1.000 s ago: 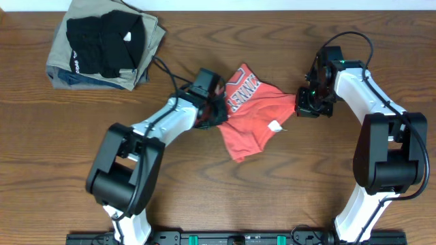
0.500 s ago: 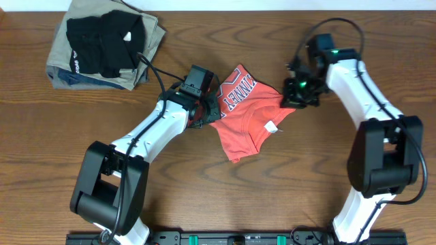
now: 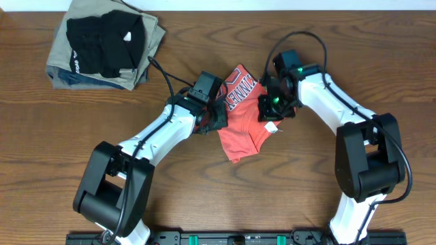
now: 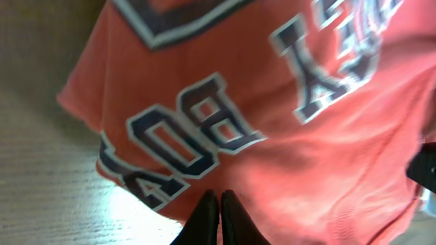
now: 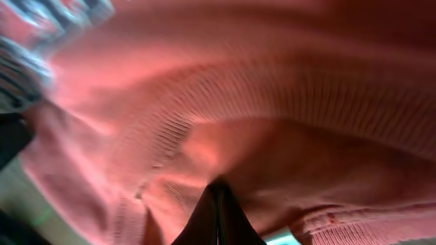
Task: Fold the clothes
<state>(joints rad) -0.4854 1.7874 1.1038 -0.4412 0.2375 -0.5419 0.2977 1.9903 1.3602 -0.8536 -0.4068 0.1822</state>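
The shirt [image 3: 242,133] lies just past the middle of the wooden counter [image 3: 68,170]. It is bunched into a crumpled wedge whose narrow tip points toward 6 o'clock. The left fingers [image 3: 213,119] sit at its 9 o'clock edge and the right fingers [image 3: 270,112] at its 3 o'clock edge, so the cloth spans between them. A small white tag [image 3: 272,127] shows at 5 o'clock of the right fingers.

In the left wrist view the left fingers [image 4: 210,216] are pressed together, their tips just above the shirt [image 4: 286,136]. The block lettering [image 4: 184,129] spreads above them. In the right wrist view, which is blurred, the right fingers [image 5: 216,204] are also pinched tight, in plain view over the shirt [image 5: 272,102].

Farther off, at 10 o'clock of the shirt near the counter's far corner, a folded black garment [image 3: 102,37] lies on a folded khaki garment [image 3: 153,41], well apart from both sets of fingers.
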